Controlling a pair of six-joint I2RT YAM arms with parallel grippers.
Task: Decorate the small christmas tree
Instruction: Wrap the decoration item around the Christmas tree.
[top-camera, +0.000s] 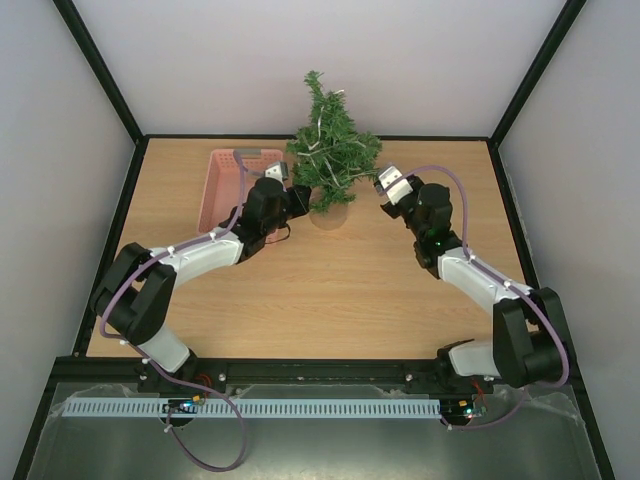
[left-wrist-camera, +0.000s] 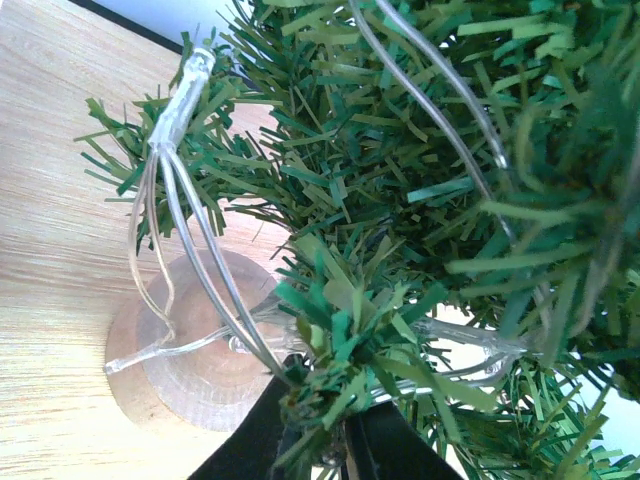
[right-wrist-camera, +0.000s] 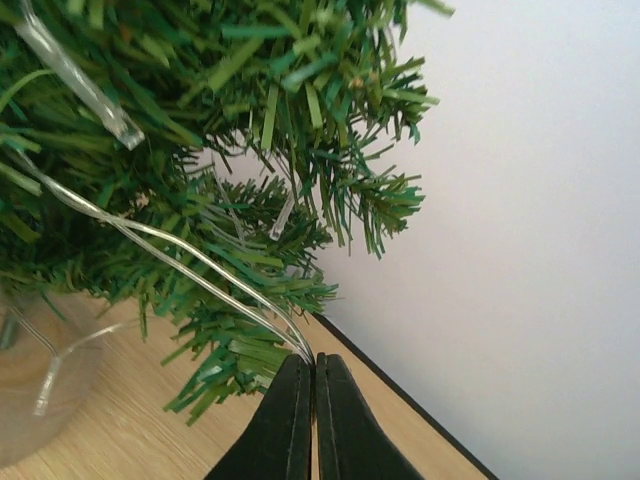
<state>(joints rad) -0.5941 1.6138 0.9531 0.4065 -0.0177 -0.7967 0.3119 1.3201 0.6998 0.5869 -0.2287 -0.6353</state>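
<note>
Tree: the small christmas tree (top-camera: 330, 150) stands at the far centre of the desk (top-camera: 330, 300), just beside a pink basket (top-camera: 225, 190).
Right claw (right-wrist-camera: 313, 385): clenched on the pale string (right-wrist-camera: 190, 255); only my wrist view shows this.
Left claw (left-wrist-camera: 335, 430): a branch tuft hides my tips, so I cannot tell the grip.
Room: bare wood between my arms; the far edge is close behind the tree.

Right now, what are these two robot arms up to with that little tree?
Two robot arms are decorating the small christmas tree, which stands at the far side of the table. The right gripper is pinched shut on the thin clear string that runs through the branches, low on the tree's right side. The left gripper is in among the lower branches on the other side, and needles hide whether it grips anything. A pink basket sits just left of the tree.
</note>
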